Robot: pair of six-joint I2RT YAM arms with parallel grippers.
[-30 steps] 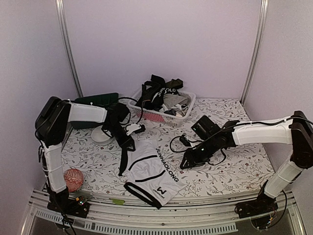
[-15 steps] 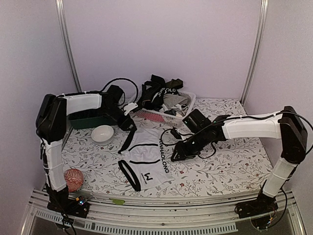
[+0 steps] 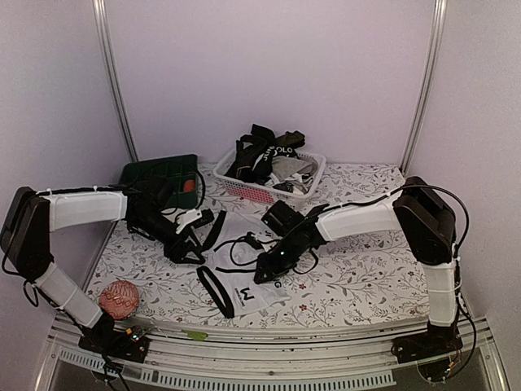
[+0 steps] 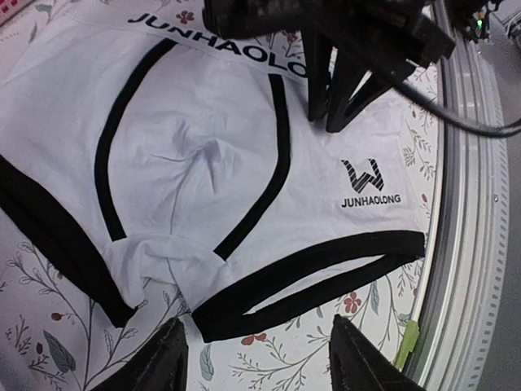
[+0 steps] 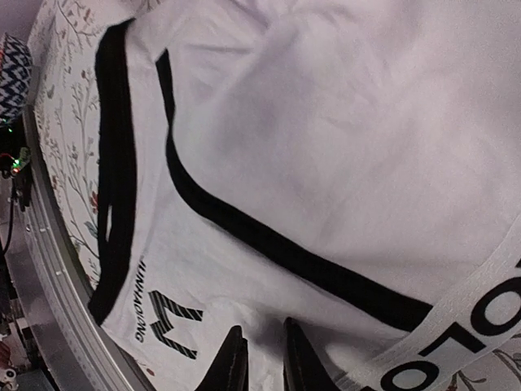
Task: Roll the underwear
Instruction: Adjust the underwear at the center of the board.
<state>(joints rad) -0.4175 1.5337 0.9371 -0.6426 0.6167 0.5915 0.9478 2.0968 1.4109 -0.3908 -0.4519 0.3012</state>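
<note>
Evidently, the white cloth underwear with black trim and lettered waistband [image 3: 247,292] is lying flat near the front edge of the floral-patterned table [image 3: 366,269]. The right gripper [image 5: 264,358] is pressing down beside the waistband, jaws nearly together, though whether it is pinching cloth I cannot tell. The left gripper [image 4: 256,358] is hovering released over the leg hem, probably to begin rolling.

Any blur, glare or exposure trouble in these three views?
Top external: even, purple-tinted light, no glare, soft detail; the white underwear reads clearly. Left wrist: sharp, the logo print is legible, only the left fingers at the bottom edge and the right gripper and its cable across the top are dark and blurred. Right wrist: very close, cloth slightly soft, the right fingers are plain black silhouettes.
</note>
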